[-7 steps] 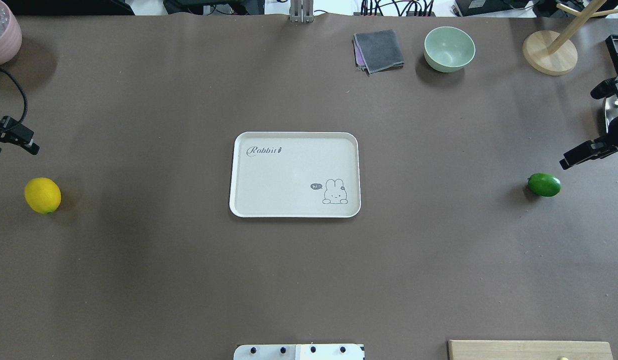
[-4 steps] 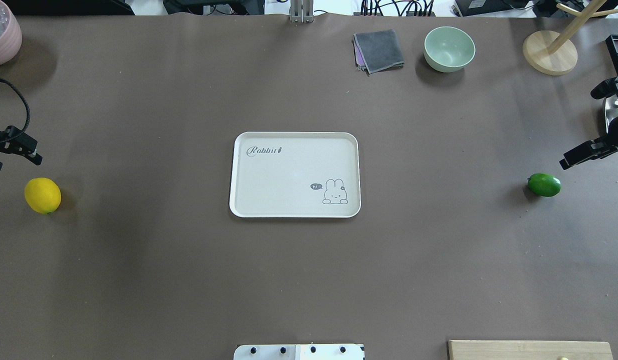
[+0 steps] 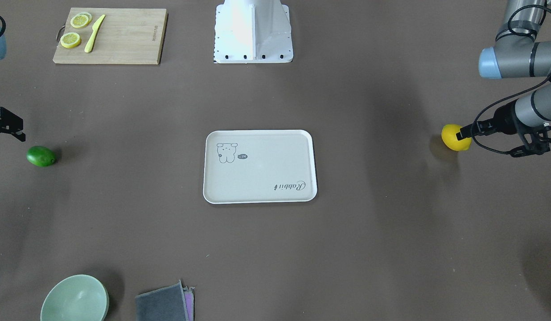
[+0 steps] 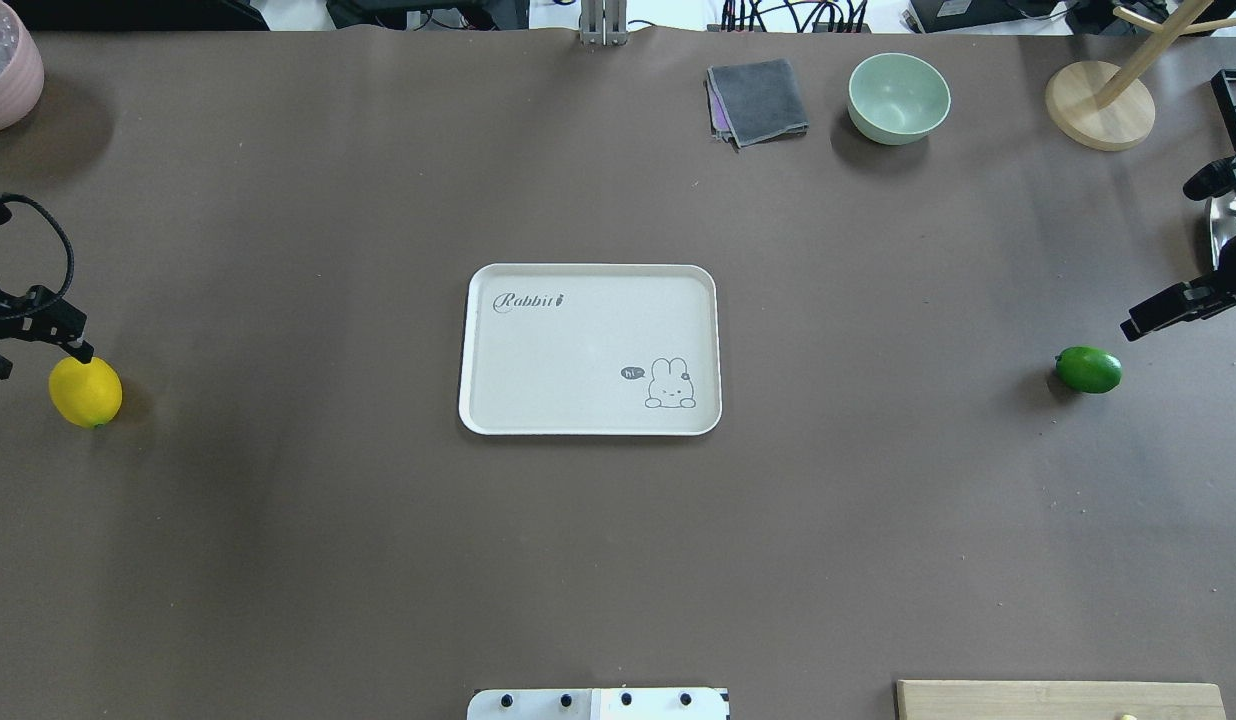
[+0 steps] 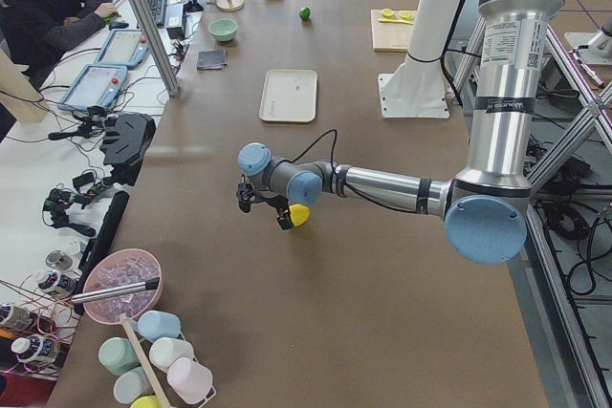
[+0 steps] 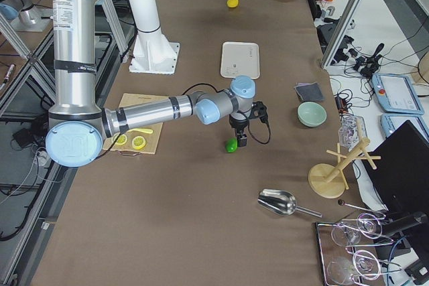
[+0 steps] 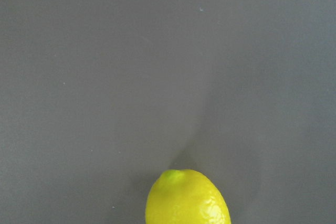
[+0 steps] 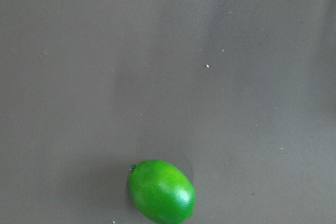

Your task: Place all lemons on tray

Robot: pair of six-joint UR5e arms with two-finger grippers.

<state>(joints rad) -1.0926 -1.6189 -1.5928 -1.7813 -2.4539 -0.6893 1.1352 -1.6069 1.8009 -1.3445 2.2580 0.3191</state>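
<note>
The yellow lemon is a plump oval with a finely dimpled, slightly shiny skin and a small greenish nub at one end. It lies on the tabletop well apart from the tray, out past the tray's short side on the robot's left. The green lemon is a smoother, glossier oval with a bright highlight and a tiny dark stem point. It lies equally far from the tray, past the opposite short side. Neither fruit touches the tray.

The tray is a flat off-white rectangle with rounded corners and a low raised rim. Its matte surface carries a thin line drawing of a small animal with a "hi" bubble in one corner and "Rabbit" script in the corner opposite. The tabletop is a dull brown sheet, faintly speckled.

The left pincer hangs on the tray's left side with its black fingers spread. In the overhead view one fingertip overlaps the yellow lemon's edge, but contact cannot be judged. The right pincer is near the green lemon, on its side away from the robot. Only one dark finger shows, so I cannot tell whether it is spread or closed.

Beyond the tray's far long side sit a pale green bowl and a folded grey cloth. On the robot's side of the tray, a wooden cutting board holds thin lemon slices and a yellow knife.
</note>
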